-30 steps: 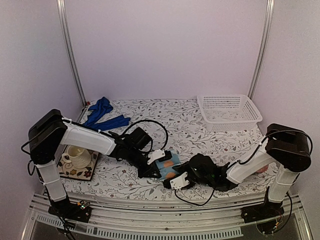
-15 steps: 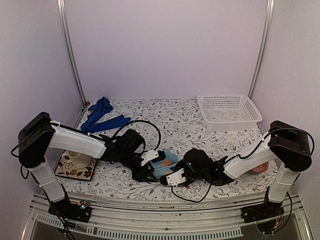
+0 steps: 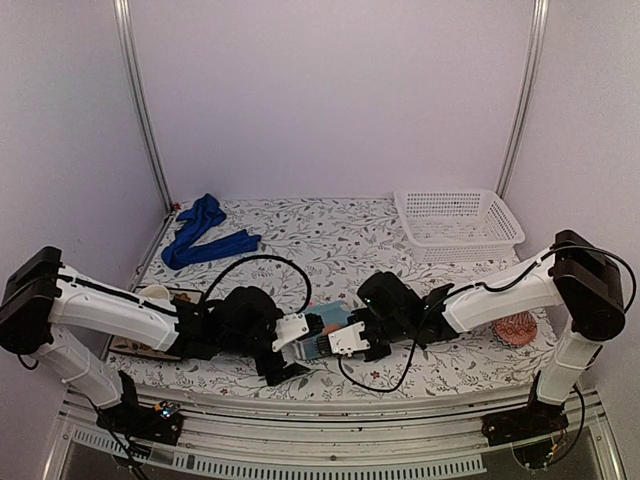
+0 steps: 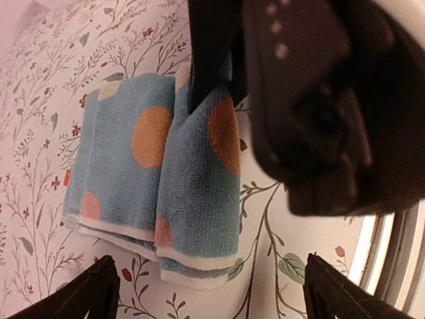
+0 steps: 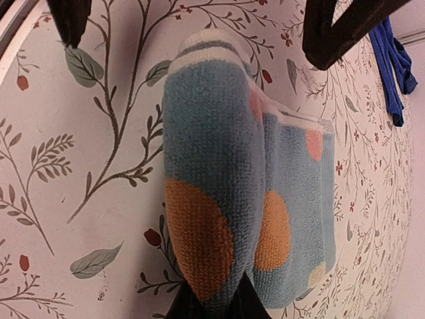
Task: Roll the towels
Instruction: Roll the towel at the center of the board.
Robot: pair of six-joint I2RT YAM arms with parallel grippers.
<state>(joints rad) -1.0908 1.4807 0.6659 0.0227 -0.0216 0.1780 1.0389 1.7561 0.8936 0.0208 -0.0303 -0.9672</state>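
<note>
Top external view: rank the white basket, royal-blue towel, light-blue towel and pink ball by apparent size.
1. white basket
2. royal-blue towel
3. light-blue towel and pink ball: look alike, both partly hidden, so unranked.

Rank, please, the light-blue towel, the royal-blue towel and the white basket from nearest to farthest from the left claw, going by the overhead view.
Measured from the left claw:
1. light-blue towel, right beside it at the front centre.
2. royal-blue towel, at the back left.
3. white basket, at the back right.
</note>
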